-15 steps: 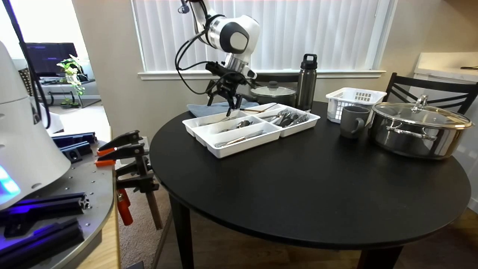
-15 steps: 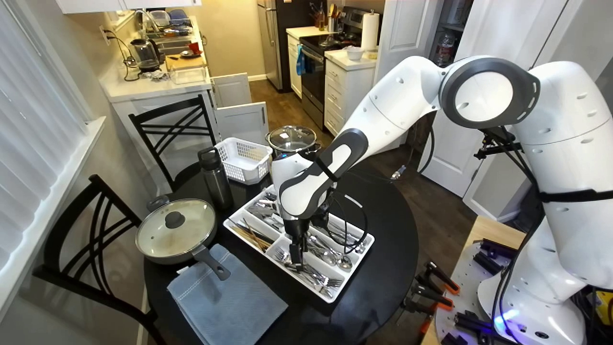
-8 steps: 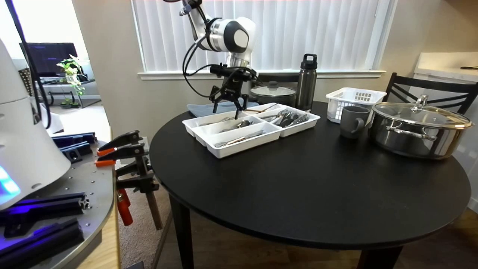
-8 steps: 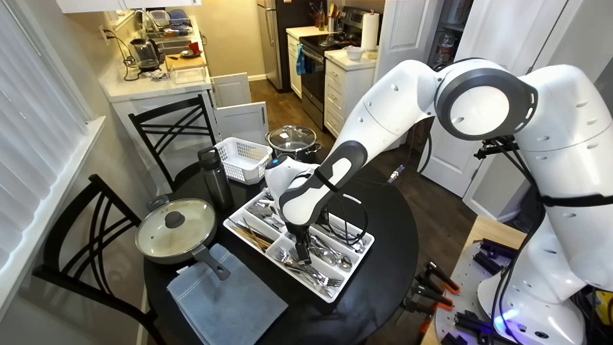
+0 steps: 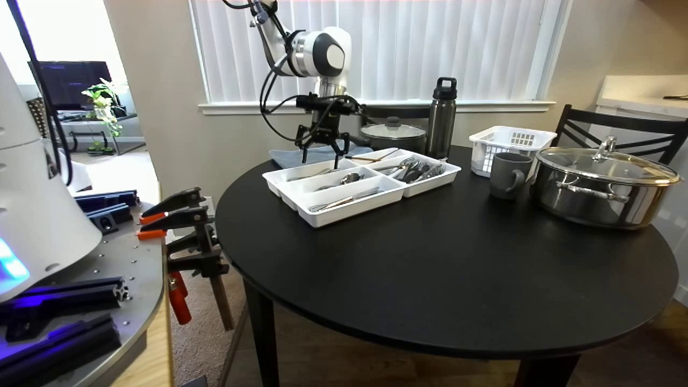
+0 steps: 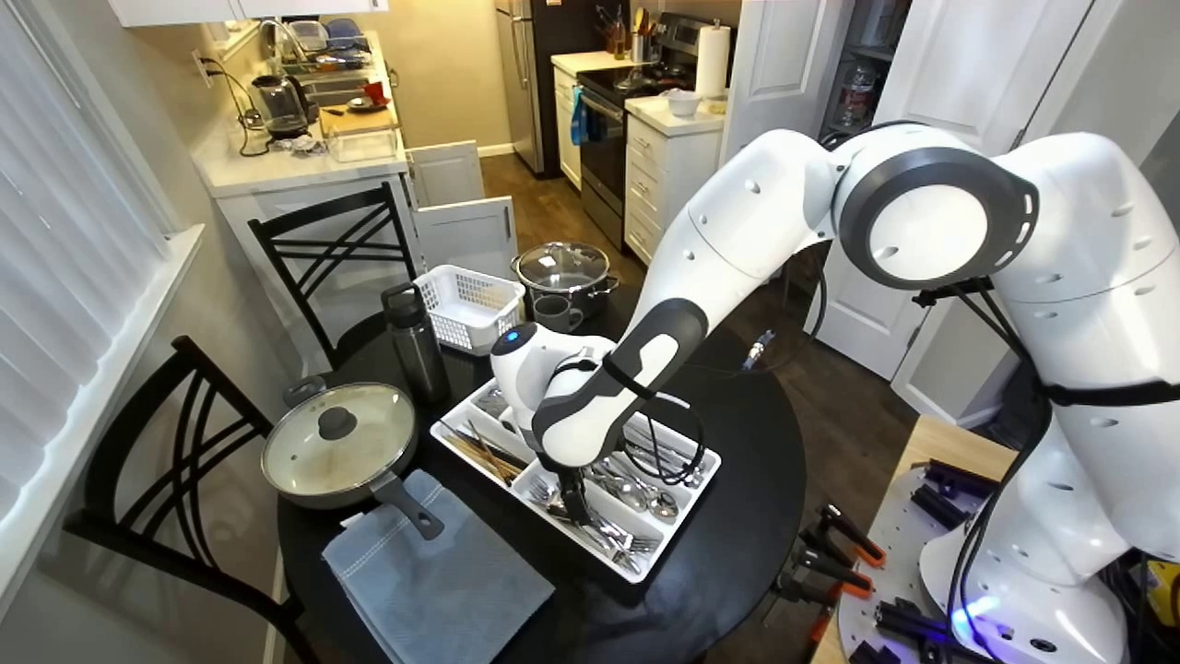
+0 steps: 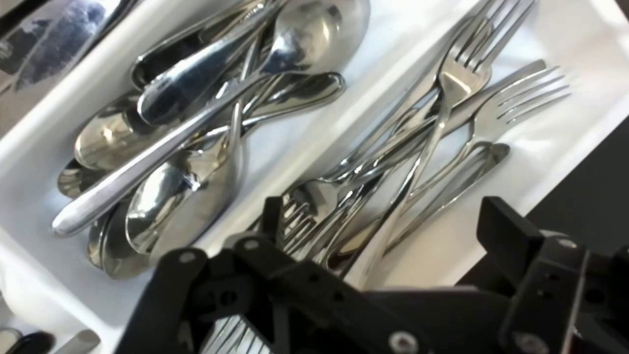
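Now that the arm [image 5: 332,56] has edged frame-left in an exterior view, the parted fingers [image 7: 508,238] hang over mid-frame forks [image 7: 322,196]; none is held.

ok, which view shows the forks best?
Wrist view: seen close from above, the forks are large and distinct, though the gripper partly covers some. In an exterior view the forks look small, partly behind the gripper. In an exterior view the tray shows at a shallow angle; forks can't be picked out.

Hand [image 5: 321,163] less tilted than second ago; arm [image 6: 728,226] shifted, uncovering grey mug [image 6: 552,315] in exterior view.
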### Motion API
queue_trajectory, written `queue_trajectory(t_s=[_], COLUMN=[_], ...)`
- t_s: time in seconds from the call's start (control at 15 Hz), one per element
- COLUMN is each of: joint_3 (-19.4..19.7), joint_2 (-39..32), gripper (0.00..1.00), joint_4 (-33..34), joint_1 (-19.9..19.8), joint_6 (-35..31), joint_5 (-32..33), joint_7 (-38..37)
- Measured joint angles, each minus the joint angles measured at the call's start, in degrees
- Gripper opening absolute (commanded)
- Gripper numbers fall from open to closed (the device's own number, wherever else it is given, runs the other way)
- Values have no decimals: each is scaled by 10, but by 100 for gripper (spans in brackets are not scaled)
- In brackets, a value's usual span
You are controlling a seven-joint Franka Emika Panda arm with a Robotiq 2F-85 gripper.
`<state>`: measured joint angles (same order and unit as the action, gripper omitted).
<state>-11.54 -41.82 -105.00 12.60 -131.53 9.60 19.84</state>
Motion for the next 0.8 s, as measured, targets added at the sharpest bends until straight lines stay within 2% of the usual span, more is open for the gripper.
queue_trajectory(t_s=[0.8], joint_3=[5], joint_2=[-25], gripper=[100], joint_4=[23], joint_1=[2], joint_6=[0], joint_5=[-2], joint_7=[0])
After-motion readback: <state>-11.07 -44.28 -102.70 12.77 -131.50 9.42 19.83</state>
